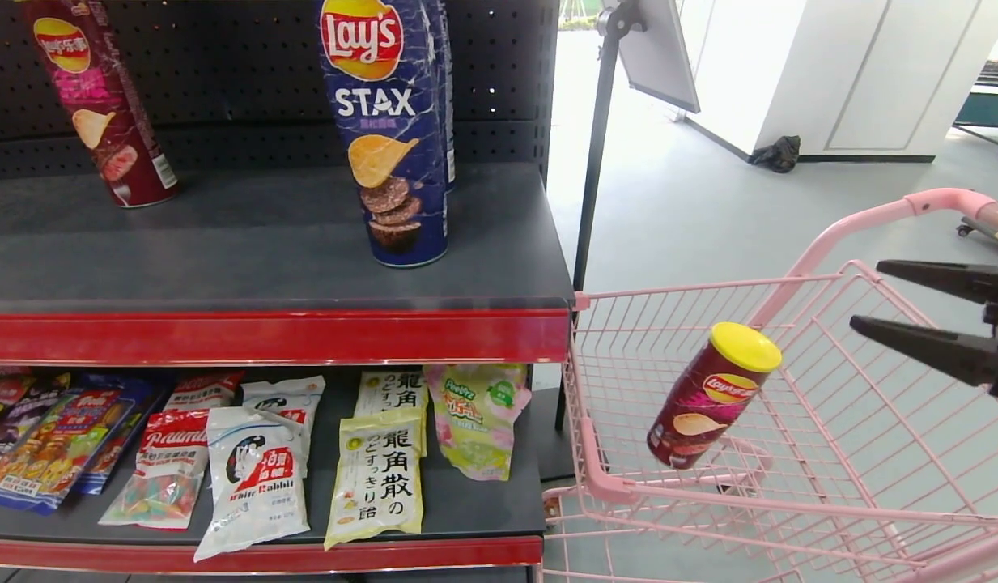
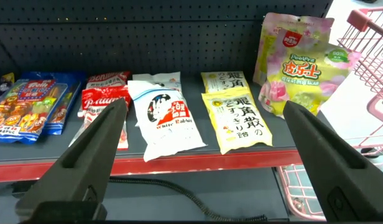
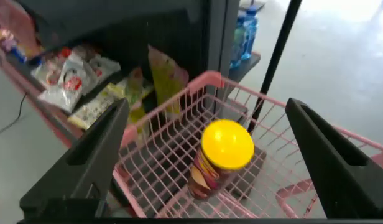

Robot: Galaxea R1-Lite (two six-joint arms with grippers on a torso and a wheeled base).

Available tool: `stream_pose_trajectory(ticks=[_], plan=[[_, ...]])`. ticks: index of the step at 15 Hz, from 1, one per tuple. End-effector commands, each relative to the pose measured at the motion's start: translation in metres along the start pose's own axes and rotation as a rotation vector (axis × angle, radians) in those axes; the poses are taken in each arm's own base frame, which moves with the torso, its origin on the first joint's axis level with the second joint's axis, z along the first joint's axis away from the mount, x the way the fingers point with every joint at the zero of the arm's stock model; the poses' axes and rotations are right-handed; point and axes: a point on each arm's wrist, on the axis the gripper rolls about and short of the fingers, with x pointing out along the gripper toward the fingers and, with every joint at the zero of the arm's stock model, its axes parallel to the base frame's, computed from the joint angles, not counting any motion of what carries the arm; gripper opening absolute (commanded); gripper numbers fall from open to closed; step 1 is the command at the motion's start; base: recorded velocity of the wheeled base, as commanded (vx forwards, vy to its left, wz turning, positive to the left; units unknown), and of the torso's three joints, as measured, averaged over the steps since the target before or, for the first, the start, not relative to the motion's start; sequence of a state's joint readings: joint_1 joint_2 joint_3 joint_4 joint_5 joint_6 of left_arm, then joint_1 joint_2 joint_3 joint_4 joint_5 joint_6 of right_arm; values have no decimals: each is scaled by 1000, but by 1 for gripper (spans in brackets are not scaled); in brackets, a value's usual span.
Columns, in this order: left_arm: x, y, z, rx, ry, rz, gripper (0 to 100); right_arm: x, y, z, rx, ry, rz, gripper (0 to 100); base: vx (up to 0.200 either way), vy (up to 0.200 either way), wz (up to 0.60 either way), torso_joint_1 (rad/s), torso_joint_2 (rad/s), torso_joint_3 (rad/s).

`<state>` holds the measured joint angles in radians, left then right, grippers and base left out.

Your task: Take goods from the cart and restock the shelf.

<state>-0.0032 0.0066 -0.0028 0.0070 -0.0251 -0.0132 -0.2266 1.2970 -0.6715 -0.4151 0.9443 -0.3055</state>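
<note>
Shelf [image 1: 272,243] is carrying a few cans [image 1: 385,138] up top. Cart [image 1: 709,287] is holding one red can [image 1: 713,397], leaning on its wall — not yet picked. Right gripper [image 1: 867,295] is hovering beside it, fingers spread, empty; left gripper [image 2: 204,106] is hanging spread by the snack bags [image 2: 166,115].

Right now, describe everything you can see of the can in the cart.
The can is a tall dark red tube, cardboard by its look, with a yellow plastic lid shut on top and a printed label showing crisps. It stands tilted inside the pink wire cart, base down near the corner next to the shelf, lid leaning away from the shelf. Only the cart's wire touches it. The right gripper is apart from it, jaws open.
</note>
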Motion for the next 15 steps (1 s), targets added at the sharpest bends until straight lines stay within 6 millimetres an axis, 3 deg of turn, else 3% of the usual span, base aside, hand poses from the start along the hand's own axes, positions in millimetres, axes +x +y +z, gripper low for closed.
stream_pose_trajectory(ticks=[1, 6, 11, 15], plan=[[0, 0, 0, -1, 1, 1, 100, 11, -55, -72, 110, 97, 48, 100, 0, 0, 0, 0, 0, 0], [0, 0, 0, -1, 1, 1, 100, 26, -75, -122, 139, 125, 137, 100, 0, 0, 0, 0, 0, 0], [0, 0, 0, -1, 0, -1, 100, 57, -100, -139, 117, 135, 181, 100, 0, 0, 0, 0, 0, 0], [0, 0, 0, -1, 1, 1, 100, 81, -90, -147, 133, 147, 262, 100, 0, 0, 0, 0, 0, 0]])
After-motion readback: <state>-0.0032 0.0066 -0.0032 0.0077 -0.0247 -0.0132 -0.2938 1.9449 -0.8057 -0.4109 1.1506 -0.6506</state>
